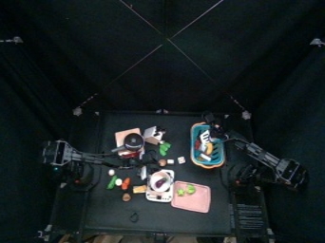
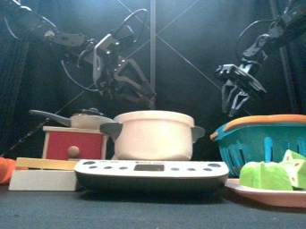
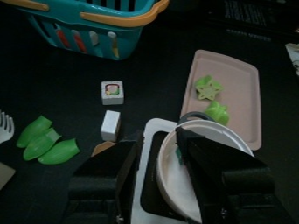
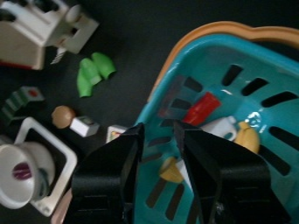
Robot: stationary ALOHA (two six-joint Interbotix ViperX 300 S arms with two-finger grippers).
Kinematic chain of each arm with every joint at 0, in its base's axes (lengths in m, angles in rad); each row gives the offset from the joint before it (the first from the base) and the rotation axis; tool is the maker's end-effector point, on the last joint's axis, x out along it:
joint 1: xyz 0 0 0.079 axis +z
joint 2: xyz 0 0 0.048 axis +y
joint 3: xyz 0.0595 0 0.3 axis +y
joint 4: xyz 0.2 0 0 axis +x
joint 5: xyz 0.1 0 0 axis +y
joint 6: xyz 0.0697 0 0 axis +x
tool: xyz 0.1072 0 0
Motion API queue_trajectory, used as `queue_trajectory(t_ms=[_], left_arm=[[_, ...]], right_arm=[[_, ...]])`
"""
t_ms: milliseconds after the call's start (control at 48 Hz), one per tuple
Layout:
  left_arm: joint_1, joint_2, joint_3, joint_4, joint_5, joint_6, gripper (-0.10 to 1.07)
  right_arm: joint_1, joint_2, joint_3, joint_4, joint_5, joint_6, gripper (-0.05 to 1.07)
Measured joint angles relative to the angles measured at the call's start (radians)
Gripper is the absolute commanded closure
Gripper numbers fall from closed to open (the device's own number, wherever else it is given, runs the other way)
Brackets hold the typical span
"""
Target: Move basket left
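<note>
Black curtains pen in a small, cluttered black counter (image 1: 108, 216). The basket (image 1: 206, 140) sits at its back right corner. Right gripper (image 4: 163, 153) hovers over the basket rim, jaws wide, empty. Left gripper (image 3: 163, 179) hangs above the pot (image 2: 157, 134), jaws apart, empty.

basket (image 4: 222, 96): teal, orange rim | pot (image 2: 156, 134): white | tray (image 3: 228, 92): pink

Your right black two-jawed gripper (image 2: 242, 89) hangs on its arm with jaws spread wide, holding nothing. Your left black two-jawed gripper (image 2: 125, 85) hangs raised, jaws apart.
</note>
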State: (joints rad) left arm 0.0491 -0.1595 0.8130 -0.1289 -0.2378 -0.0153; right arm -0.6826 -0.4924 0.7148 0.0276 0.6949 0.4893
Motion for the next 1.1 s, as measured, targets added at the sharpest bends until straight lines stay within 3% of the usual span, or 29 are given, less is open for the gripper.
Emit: queue_trajectory(t_ms=[354,604,1104], left_arm=[[0.115,-0.218,0.120,-0.002,-0.023,0.000,0.21],[0.130,-0.298,0.199,0.043,-0.023,0.003,0.21],[0.149,-0.471,0.305,0.058,-0.023,0.000,0.21]], right_arm=[[0.080,0.072,-0.028,-0.135,-0.006,0.184,0.26],[0.087,0.103,-0.051,-0.166,-0.003,0.249,0.12],[0.072,0.330,-0.109,-0.198,-0.005,0.241,0.12]])
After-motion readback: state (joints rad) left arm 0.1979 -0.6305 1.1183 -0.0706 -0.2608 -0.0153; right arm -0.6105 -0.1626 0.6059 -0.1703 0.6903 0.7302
